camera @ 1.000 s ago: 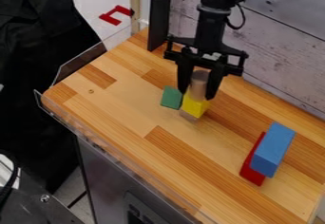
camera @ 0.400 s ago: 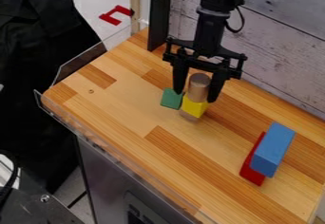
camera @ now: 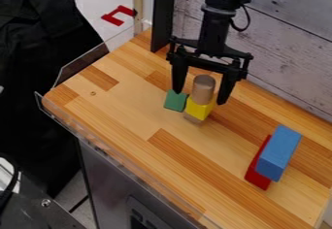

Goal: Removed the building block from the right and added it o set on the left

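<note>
straddling the cylinder [camera: 204, 88], the gripper [camera: 200, 97] hangs released over the wooden counter [camera: 129, 106], pale plank wall [camera: 291, 53] behind!

black robot arm [camera: 212, 35], grey ring [camera: 217, 10], looping black cable [camera: 248, 19], black end effector [camera: 200, 97] with 2 tapered fingers [camera: 179, 77]

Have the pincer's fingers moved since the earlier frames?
Yes: the pincer has opened, its fingers spreading outward to both sides, judged against the yellow block, which has stayed put.

Black robot arm hanging from the top edge, end effector [camera: 202, 96] pointing down, fingers spread apart
</note>
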Robot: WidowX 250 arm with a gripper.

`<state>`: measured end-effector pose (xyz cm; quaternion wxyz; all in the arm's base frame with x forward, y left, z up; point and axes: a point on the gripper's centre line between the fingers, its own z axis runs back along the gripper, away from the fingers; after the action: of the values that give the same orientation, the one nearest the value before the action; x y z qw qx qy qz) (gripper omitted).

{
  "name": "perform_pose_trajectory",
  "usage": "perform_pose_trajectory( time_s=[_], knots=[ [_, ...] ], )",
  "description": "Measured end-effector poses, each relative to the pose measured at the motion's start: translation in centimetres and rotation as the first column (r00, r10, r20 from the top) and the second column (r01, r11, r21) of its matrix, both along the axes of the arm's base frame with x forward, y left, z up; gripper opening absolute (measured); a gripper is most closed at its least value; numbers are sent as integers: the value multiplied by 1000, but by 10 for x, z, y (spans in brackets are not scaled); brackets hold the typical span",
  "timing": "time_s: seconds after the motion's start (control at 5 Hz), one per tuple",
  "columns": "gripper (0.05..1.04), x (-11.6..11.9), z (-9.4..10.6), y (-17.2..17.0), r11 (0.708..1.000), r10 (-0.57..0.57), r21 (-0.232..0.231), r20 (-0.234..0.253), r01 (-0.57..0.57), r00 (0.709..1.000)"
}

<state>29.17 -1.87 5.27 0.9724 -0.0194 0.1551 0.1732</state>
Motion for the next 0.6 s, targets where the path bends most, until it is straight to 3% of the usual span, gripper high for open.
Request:
perform_pose_trajectory(
  time_s=[0.2, 0.4, 0.6],
  knots=[
    [1001, 8, 28, 1, 999, -16, 52, 49, 14, 999],
    [1000, 16, 71, -15, 990, -93, 115, 138, 77, 986],
    [1001, 14, 88, -36, 982, -159, 126, 172, 139, 972]
  ],
)
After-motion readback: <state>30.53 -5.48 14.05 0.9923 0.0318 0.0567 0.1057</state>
